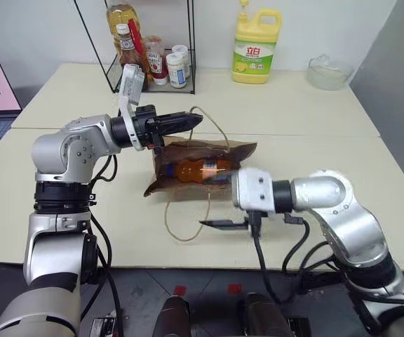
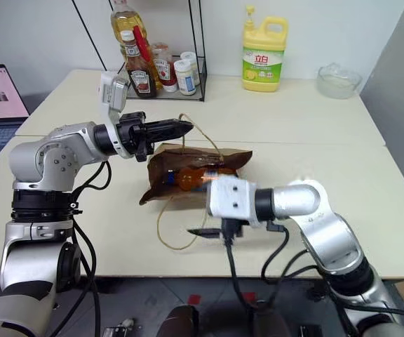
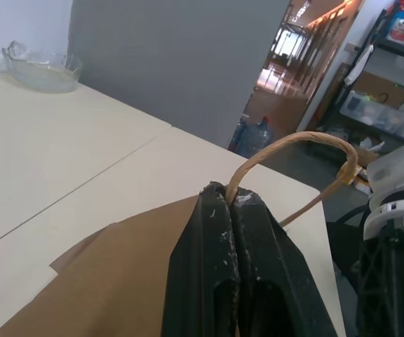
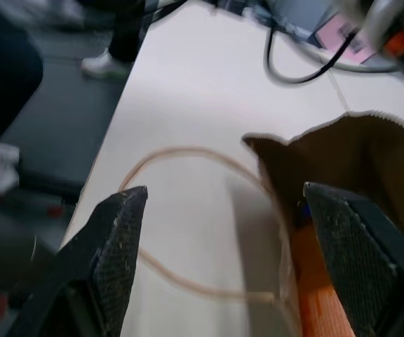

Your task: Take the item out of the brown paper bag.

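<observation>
Orange bottle (image 1: 200,170) inside tan bag (image 1: 188,151) — sideways

The bottle (image 1: 200,170) is largely covered by the brown paper bag (image 1: 188,151); its base end is blocked by the right wrist housing. In the right wrist view, only an orange sliver (image 4: 321,298) is seen, cut off at the edge. Sauce-bottle labels (image 2: 141,78) cannot be read.

2 head views look down over the table (image 1: 314,112); 2 wrist views sit close by the bag (image 1: 188,151).
</observation>
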### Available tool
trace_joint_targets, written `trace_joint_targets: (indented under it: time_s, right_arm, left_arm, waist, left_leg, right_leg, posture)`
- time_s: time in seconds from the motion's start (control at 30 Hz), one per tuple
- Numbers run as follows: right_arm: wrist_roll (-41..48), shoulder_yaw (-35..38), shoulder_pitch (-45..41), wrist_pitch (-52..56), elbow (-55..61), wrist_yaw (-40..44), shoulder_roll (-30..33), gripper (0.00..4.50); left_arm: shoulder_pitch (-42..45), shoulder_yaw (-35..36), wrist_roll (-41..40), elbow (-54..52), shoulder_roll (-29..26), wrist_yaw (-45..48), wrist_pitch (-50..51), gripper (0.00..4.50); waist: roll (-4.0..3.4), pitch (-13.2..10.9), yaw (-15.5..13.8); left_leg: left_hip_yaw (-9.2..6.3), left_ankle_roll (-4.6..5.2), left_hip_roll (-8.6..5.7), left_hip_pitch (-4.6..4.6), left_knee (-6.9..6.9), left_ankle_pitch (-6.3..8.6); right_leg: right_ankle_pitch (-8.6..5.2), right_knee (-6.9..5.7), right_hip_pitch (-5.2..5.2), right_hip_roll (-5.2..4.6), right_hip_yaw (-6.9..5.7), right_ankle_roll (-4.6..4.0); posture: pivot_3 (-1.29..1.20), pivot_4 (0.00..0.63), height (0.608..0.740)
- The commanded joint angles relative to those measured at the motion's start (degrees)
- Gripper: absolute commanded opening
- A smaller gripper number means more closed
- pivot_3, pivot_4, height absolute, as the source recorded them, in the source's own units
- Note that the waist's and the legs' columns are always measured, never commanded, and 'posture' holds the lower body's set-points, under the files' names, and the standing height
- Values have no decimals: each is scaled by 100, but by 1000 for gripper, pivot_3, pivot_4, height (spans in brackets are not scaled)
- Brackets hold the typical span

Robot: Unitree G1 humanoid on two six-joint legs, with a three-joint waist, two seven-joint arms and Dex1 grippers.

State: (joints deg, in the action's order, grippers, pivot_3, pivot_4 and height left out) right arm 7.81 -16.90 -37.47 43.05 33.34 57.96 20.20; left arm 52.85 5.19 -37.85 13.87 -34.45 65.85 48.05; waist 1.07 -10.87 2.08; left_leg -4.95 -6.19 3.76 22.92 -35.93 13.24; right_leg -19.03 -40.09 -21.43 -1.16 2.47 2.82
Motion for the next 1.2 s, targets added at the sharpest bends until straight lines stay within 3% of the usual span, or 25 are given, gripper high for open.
trace_joint_targets:
  time_s: [0.03,0.2,0.57,0.87,1.1,1.2]
  right_arm:
    - [144,61,-447,750,-294,-764,-515,3736]
    - [238,92,-999,1601,-1052,-1437,-1084,3736]
    - [361,37,-1508,2289,-2073,-2035,-1119,3736]
    - [-44,-776,-1853,1438,-2609,-2012,-743,3736]
    - [-435,-1241,-1973,545,-3520,-1992,-850,3736]
    - [-702,-1497,-2072,148,-3818,-1953,-871,4470]
  left_arm:
    - [168,86,-20,-68,-69,74,-128,0]
    - [217,81,-25,-40,-60,79,-143,0]
    - [267,116,-139,-117,-80,104,-80,0]
    - [323,119,-189,-146,-25,107,-63,0]
    - [353,68,-161,-165,23,154,-102,0]
    - [356,58,-128,-158,18,185,-126,0]
  waist:
    - [0,0,-3]
    - [-1,0,-12]
    - [-3,-2,3]
    - [-3,-2,36]
    - [-3,-2,52]
    - [-3,-2,58]
  left_leg:
    - [0,0,0,0,0,0]
    - [1,1,-1,3,1,1]
    - [2,21,-2,6,6,12]
    - [3,22,-2,11,12,12]
    - [3,21,-2,16,12,12]
    - [3,21,-2,19,13,12]
  right_leg:
    - [0,1,0,0,0,0]
    - [0,1,-1,-1,0,-1]
    - [0,1,-11,-2,1,-1]
    - [0,2,-21,-1,3,-1]
    - [0,2,-25,-1,3,-1]
    - [0,2,-30,-1,3,-1]
  posture:
    - [0,150,740]
    - [0,150,740]
    - [0,150,740]
    - [0,150,740]
    - [0,150,740]
    - [0,150,740]
